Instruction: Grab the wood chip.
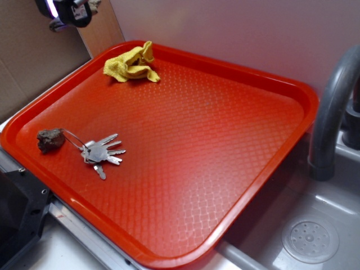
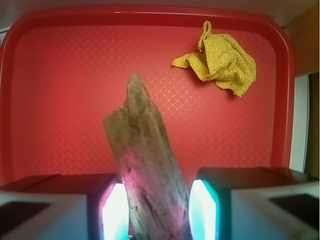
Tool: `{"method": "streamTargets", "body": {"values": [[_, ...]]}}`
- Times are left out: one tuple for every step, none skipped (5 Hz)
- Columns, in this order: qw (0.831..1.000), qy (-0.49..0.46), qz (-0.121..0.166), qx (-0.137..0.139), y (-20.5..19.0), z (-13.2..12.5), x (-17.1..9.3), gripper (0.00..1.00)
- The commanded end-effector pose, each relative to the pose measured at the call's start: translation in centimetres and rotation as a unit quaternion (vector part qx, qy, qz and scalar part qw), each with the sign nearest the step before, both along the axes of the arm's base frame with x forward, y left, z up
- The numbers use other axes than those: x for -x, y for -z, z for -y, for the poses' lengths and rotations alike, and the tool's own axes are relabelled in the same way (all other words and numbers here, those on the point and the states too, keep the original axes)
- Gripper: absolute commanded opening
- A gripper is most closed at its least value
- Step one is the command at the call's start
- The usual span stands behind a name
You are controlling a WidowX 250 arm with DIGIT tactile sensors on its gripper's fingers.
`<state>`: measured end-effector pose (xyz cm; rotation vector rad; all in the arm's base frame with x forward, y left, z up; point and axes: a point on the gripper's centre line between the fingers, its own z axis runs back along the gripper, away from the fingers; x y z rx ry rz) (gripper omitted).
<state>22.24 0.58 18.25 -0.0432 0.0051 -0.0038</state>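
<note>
Red and waffle-textured, the tray (image 1: 236,185) sits beside a grey sink (image 1: 315,225) with a curved faucet (image 1: 332,112). In the wrist view the hand (image 2: 155,210) is clenched on the wood chip (image 2: 145,170), its two fingers (image 2: 116,212) pressing the chip's lower part from either side while the jagged tip juts out above the tray. In the exterior view the hand (image 1: 70,11) shows only at the top left corner, raised off the tray. A crumpled yellow cloth (image 1: 132,64) lies near the tray's far edge. Keys (image 1: 101,153) on a ring lie near the left rim, joined to a dark lump (image 1: 50,140).
</note>
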Motion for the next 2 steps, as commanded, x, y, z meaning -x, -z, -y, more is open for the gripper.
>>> {"method": "streamTargets", "body": {"values": [[1.000, -0.003, 0.021, -0.001, -1.47, 0.46, -0.79, 0.00], [1.000, -0.003, 0.021, 0.000, -1.48, 0.43, -0.68, 0.00]]}}
